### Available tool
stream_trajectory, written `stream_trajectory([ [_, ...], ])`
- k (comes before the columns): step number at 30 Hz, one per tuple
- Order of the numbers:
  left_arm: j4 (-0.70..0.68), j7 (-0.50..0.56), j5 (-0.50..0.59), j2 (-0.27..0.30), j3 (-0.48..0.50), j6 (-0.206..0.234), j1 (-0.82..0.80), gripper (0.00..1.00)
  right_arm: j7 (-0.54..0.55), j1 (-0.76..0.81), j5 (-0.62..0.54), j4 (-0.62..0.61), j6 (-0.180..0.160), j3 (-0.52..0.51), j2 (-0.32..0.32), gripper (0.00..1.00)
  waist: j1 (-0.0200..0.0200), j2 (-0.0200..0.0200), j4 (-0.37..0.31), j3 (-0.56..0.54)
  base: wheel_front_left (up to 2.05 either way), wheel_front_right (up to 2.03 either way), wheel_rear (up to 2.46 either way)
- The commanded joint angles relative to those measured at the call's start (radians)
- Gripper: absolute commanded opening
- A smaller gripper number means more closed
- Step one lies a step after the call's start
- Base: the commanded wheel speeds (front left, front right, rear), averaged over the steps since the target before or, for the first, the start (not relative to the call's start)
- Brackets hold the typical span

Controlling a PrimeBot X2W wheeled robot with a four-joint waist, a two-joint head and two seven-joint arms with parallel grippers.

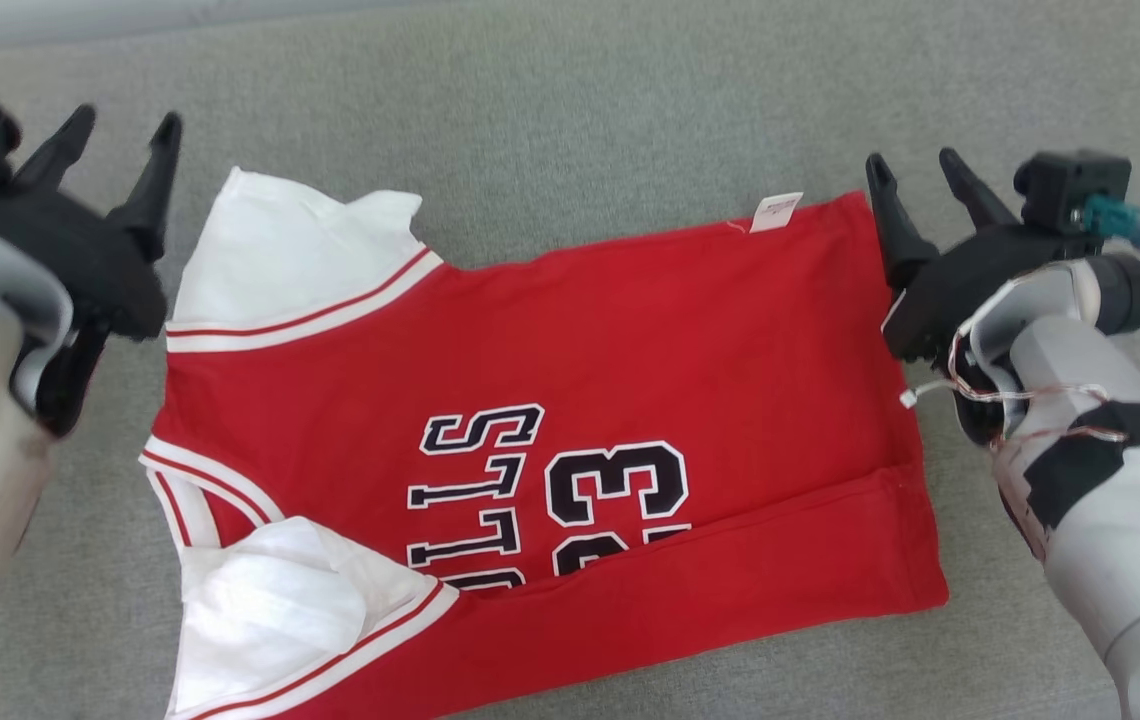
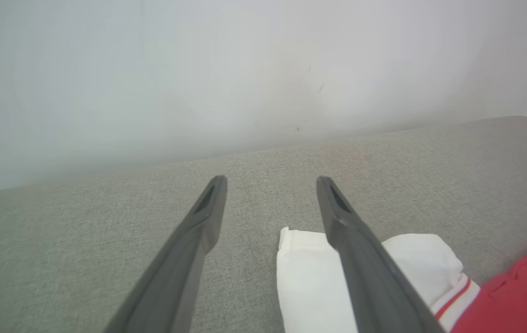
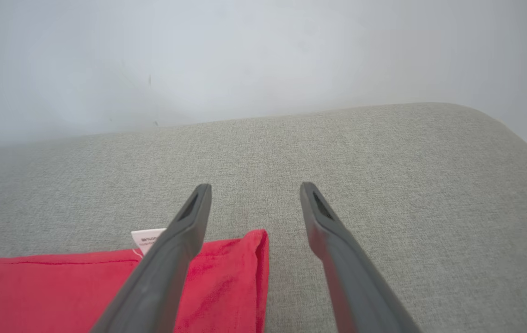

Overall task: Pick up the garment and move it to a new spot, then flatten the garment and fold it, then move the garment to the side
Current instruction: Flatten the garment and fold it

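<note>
Garment (image 1: 680,360) lies between left fingers (image 1: 154,185) and right fingers (image 1: 896,232) (both spread).

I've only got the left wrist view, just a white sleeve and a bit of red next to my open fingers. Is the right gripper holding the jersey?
Observer: No. The right gripper is open at the jersey corner, gripping nothing.
Operator: Is it folded at all?
Observer: Partly. The long edge nearest the robot is folded over and covers part of the black lettering.
Operator: Anything sticking out?
Observer: A white label pokes out at the far edge, near the right gripper.
</note>
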Motion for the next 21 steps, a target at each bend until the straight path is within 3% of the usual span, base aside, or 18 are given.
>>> stream_trajectory([
  [1, 0.009, -0.037, 0.000, 0.019, 0.011, 0.002, 0.037, 1.00, -0.035, 0.035, 0.014, -0.014, -0.003, 0.004, -0.009, 1.00, 0.0001, 0.0000, -0.002, -0.043, 0.00, 0.00, 0.00],
  [4, -0.035, -0.068, 0.015, 0.044, 0.090, 0.021, 0.087, 1.00, -0.079, 0.093, 0.027, -0.065, -0.003, -0.005, -0.037, 1.00, 0.0001, 0.0000, 0.002, -0.089, 0.00, 0.00, 0.00],
  [11, -0.362, -0.067, 0.183, 0.093, 0.407, 0.128, 0.371, 1.00, -0.088, 0.282, -0.045, -0.302, -0.002, -0.131, -0.084, 1.00, 0.0001, 0.0000, 0.019, -0.157, 0.00, 0.00, 0.00],
  [14, -0.461, -0.067, 0.231, 0.083, 0.496, 0.153, 0.479, 1.00, -0.088, 0.350, -0.082, -0.381, -0.003, -0.176, -0.082, 1.00, 0.0001, 0.0000, 0.025, -0.171, 0.00, 0.00, 0.00],
  [21, -0.737, -0.067, 0.387, -0.006, 0.716, 0.195, 0.812, 1.00, -0.089, 0.596, -0.187, -0.621, -0.003, -0.323, -0.033, 1.00, 0.0001, 0.0000, 0.058, -0.214, 0.00, 0.00, 0.00],
])
